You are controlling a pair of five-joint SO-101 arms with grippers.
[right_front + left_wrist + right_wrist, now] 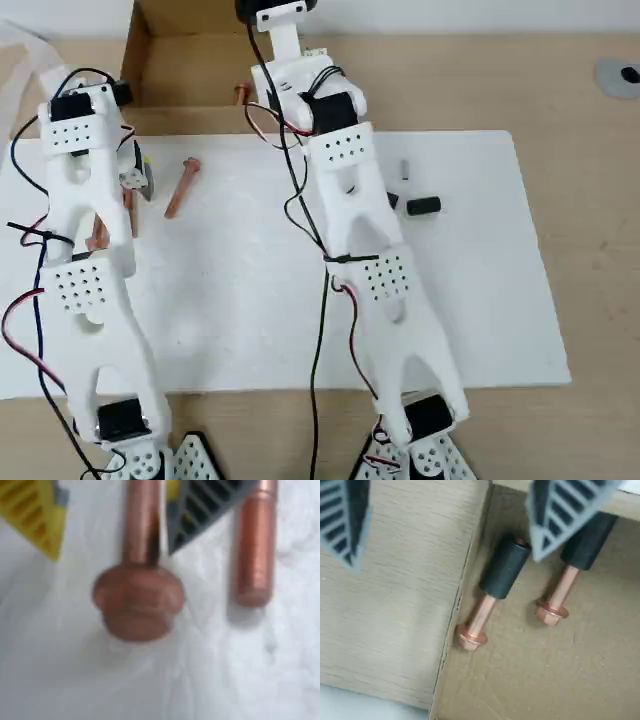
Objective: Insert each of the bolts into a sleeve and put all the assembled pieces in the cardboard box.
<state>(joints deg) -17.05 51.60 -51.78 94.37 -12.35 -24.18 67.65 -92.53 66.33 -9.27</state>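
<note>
From the high view, a pale wooden surface (590,200) carries a white mat (250,320). The open cardboard box (180,120) sits at the mat's far edge, towards the left. A loose bolt (183,187) lies on the mat near the box, and a black sleeve (423,206) lies well apart from it on the right side. The left arm (85,270) stretches from the near edge along the mat's left side, its jaws pointed down at the mat just beside the loose bolt. The right arm (370,240) slants across the mat, with its tip over the box's near wall.

In the left wrist view, the left jaws are open. A copper bolt (137,600) lies on the mat with its shank between the yellow finger (35,515) and the grey finger (210,505). It is close against the grey one and clear of the yellow one. A second bolt (255,545) lies parallel just beside it, outside the jaws.

In the right wrist view, the right jaws are spread wide and hold nothing, hanging above the box's wall and floor (520,680). Two assembled pieces lie on that floor side by side. The nearer assembled piece (502,575) is against the wall and the farther assembled piece (557,597) is just beside it, each a copper bolt in a black sleeve.
</note>
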